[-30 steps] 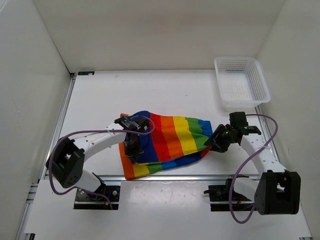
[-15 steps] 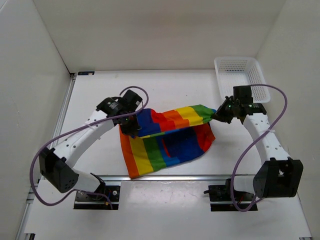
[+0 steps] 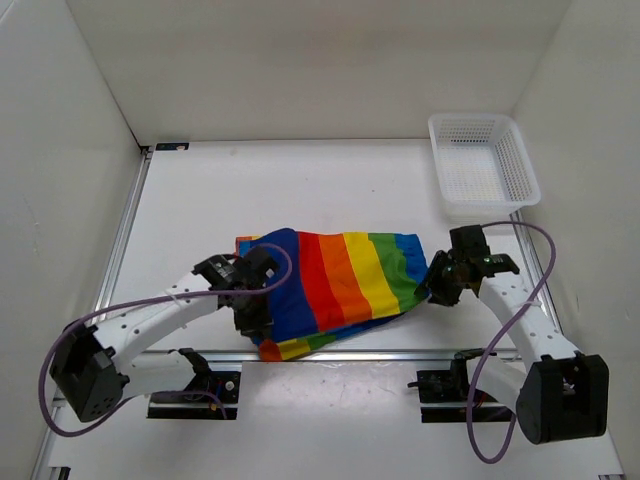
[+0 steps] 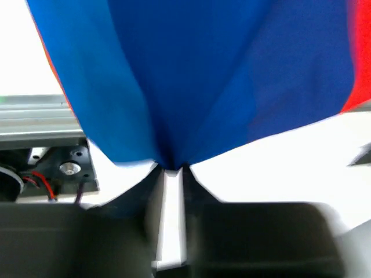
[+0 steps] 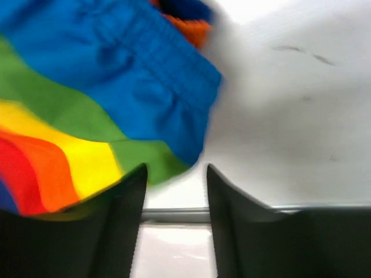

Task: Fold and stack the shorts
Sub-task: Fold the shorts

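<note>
Shorts (image 3: 345,275) in low left claw (image 4: 172,172); right claw (image 5: 175,174) agape

White table (image 3: 300,190) bears shorts (image 3: 350,275) (seemingly folded) — and a basket (image 3: 480,170).

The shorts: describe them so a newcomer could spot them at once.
On the white table, look at the middle of the near edge. The shorts lie there, rumpled, the left gripper pinching their blue end. Broad rainbow stripes set them apart from the white mesh basket at far right.
</note>
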Robot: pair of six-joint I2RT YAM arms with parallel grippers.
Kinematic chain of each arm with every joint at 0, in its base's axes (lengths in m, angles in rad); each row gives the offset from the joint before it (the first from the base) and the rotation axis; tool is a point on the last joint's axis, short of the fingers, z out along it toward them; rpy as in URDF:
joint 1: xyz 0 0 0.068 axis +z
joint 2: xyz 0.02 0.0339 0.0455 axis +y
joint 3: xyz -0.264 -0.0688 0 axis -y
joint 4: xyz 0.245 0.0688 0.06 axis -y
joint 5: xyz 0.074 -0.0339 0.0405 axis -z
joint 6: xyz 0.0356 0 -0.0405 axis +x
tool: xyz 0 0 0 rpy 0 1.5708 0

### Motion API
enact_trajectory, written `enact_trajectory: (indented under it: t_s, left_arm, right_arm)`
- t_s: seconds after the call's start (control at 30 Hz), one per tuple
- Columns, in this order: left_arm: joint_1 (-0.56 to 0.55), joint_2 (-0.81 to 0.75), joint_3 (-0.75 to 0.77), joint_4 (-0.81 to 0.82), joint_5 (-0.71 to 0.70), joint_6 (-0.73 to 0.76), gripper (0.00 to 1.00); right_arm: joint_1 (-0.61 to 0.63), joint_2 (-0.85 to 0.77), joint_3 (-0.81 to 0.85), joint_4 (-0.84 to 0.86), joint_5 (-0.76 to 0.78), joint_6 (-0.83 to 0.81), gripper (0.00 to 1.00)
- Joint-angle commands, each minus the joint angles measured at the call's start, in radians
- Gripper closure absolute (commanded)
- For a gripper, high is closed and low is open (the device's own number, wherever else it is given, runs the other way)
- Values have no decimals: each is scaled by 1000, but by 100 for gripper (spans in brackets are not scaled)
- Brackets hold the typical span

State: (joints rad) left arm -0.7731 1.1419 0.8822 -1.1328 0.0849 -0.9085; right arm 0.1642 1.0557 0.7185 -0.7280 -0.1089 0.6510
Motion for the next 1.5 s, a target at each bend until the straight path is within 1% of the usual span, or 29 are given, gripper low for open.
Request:
enact_trajectory:
  t_s: [0.0,0.03,0.07,0.1,0.13,0.17,0.2,0.27,0.3,0.4,0.47,0.57,0.6,0.67,0.77,0.83,0.9,0.93,1.0,1.03,1.1,1.13,1.17,1.2,1.23,1.27,1.33,1.43,1.47]
  left_arm:
    - [-12,42,-121,109,122,-9,66]
    - [-12,68,-121,110,122,2,56]
    - [-21,112,-102,101,101,22,45]
    - [-22,125,-77,82,76,22,33]
    - [-22,125,-48,30,47,22,8]
    - [-22,114,-20,6,17,22,0]
    - [-22,104,33,-13,-40,22,0]
    - [-9,82,93,-67,-95,-1,0]
    - [-9,82,104,-67,-131,-1,0]
    - [61,82,83,-42,-140,-1,0]
    - [116,82,42,0,-120,-1,0]
    - [190,117,-89,111,-51,-10,0]
    - [199,127,-110,169,-13,-10,0]
    - [209,163,-135,208,12,-21,0]
    - [209,212,-144,254,21,-32,0]
    - [209,232,-163,292,71,-58,0]
    - [209,258,-173,363,105,-67,6]
    - [209,271,-186,376,116,-78,9]
    - [209,301,-172,386,125,-60,22]
    - [209,332,-154,386,136,-37,25]
    - [209,357,-144,386,136,-18,32]
    - [209,381,-119,386,136,-1,40]
    - [209,395,-108,386,136,9,46]
    - [209,410,-97,386,136,20,53]
    - [227,438,-72,386,127,42,67]
    - [239,455,-57,386,127,60,73]
    - [289,502,-20,386,98,95,80]
    - [343,554,92,335,26,158,80]
    - [369,590,174,308,-47,169,80]
  right_arm:
    - [1,24,-47,73,95,-28,47]
    - [1,36,-27,64,119,-37,40]
    - [1,36,-7,52,138,-37,30]
    - [1,36,13,38,155,-37,26]
    - [1,36,56,10,170,-50,22]
    - [1,26,79,-4,187,-50,20]
    - [1,14,100,-14,214,-59,17]
    - [1,13,145,-25,224,-71,15]
    - [1,26,154,-25,224,-71,14]
    - [-20,102,188,-10,233,-82,13]
    - [-20,180,200,37,216,-108,11]
    - [-29,286,236,74,187,-125,10]
    - [-29,306,236,85,178,-134,9]
    - [-29,358,236,120,143,-146,7]
    - [-29,412,231,142,124,-157,7]
    - [-29,437,210,165,106,-157,9]
    - [-29,450,180,203,75,-157,13]
    - [-29,460,170,217,39,-157,18]
    - [-29,460,138,243,19,-128,25]
    - [-29,460,124,255,0,-114,31]
    - [-29,449,81,278,-26,-96,40]
    - [-29,449,70,291,-26,-81,45]
    - [-29,449,59,291,-26,-80,57]
    - [-29,449,47,301,-26,-65,64]
    - [-29,449,23,315,-26,-56,71]
    - [-29,449,22,315,-37,-42,81]
    - [-29,425,-7,325,-28,-8,88]
    - [-20,397,-16,325,-5,36,95]
    - [-9,382,-16,325,5,50,96]
